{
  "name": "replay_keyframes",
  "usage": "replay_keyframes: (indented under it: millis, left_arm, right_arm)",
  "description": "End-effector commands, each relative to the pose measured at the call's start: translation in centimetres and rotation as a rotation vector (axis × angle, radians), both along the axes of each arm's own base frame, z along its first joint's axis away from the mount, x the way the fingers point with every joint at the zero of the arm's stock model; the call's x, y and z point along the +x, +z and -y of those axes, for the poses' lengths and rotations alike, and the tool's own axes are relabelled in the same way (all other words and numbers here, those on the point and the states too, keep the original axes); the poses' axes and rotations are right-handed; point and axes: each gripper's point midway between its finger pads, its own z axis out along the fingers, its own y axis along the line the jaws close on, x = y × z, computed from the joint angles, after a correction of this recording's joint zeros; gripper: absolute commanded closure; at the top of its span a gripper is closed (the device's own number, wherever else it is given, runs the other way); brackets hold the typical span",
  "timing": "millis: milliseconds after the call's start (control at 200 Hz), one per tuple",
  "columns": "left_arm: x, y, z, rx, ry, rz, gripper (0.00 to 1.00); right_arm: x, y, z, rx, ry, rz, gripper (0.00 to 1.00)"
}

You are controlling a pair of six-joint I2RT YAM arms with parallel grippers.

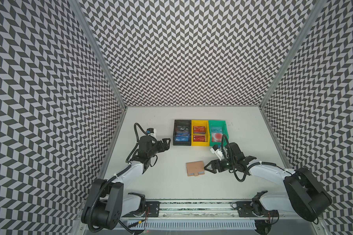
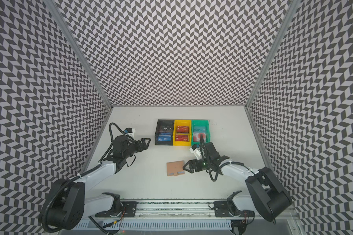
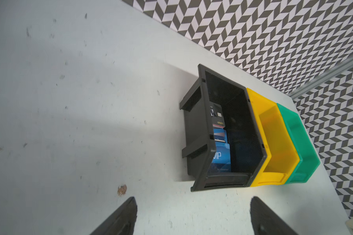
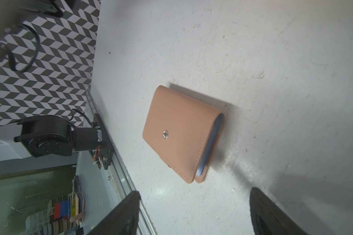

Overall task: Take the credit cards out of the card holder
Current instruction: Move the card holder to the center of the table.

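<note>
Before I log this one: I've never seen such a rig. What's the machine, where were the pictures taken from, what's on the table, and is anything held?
Two robot arms work at a white table, each ending in a gripper. Two pictures look down from two overhead cameras; the other two come from cameras on the wrists. On the table are a folded tan card holder and a black bin, yellow bin and green bin, all holding cards. The left gripper is open near the black bin; the right gripper is open beside the card holder. Nothing is held.
</note>
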Motion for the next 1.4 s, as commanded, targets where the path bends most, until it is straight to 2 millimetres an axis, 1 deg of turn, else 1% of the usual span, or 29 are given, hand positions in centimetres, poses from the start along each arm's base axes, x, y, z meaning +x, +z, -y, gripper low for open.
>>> replay_keyframes:
  millis: [0, 85, 200, 325, 411, 506, 591, 646, 796, 996, 1202, 1397]
  left_arm:
    - [-0.5, -0.6, 0.4, -0.070, -0.011, -0.052, 0.14]
    - [-0.6, -1.2, -0.1, -0.066, 0.012, -0.089, 0.14]
    - [-0.7, -1.4, -0.3, -0.060, 0.013, -0.111, 0.14]
    - [-0.8, -1.5, -0.6, -0.052, 0.029, -0.121, 0.14]
    - [-0.7, -1.1, -0.8, -0.043, 0.041, -0.107, 0.15]
    - [-0.4, -1.2, -1.8, -0.042, 0.118, -0.134, 0.14]
    - [-0.4, -0.5, -1.4, -0.043, 0.093, -0.112, 0.12]
    - [-0.4, -0.3, -1.5, -0.049, 0.103, -0.101, 0.10]
    - [-0.6, -0.6, -1.8, -0.041, 0.116, -0.104, 0.06]
    - [-0.6, -0.3, -1.8, -0.016, 0.108, -0.082, 0.05]
    - [-0.8, -0.9, -2.1, 0.013, 0.110, -0.090, 0.05]
    - [-0.7, -1.0, -2.1, 0.021, 0.103, -0.092, 0.05]
  right_arm:
    - [0.3, 0.9, -1.3, 0.065, 0.035, 0.017, 0.19]
    - [0.2, 0.5, -1.6, 0.068, 0.050, 0.001, 0.22]
    - [0.0, 0.1, -2.1, 0.073, 0.075, -0.021, 0.26]
    - [-0.4, 0.2, -2.9, 0.092, 0.113, -0.032, 0.28]
    - [-0.5, 0.4, -3.3, 0.095, 0.129, -0.029, 0.29]
    - [-0.5, 0.9, -3.7, 0.112, 0.140, -0.023, 0.30]
    - [-0.6, 1.0, -3.9, 0.119, 0.148, -0.023, 0.30]
    - [-0.5, 1.1, -4.0, 0.121, 0.149, -0.021, 0.30]
    - [-0.4, 0.9, -4.2, 0.117, 0.146, -0.025, 0.32]
    - [-0.6, 0.6, -4.3, 0.112, 0.145, -0.035, 0.34]
    - [-0.8, 0.3, -4.6, 0.107, 0.153, -0.051, 0.35]
    - [-0.6, 0.7, -5.0, 0.120, 0.147, -0.042, 0.35]
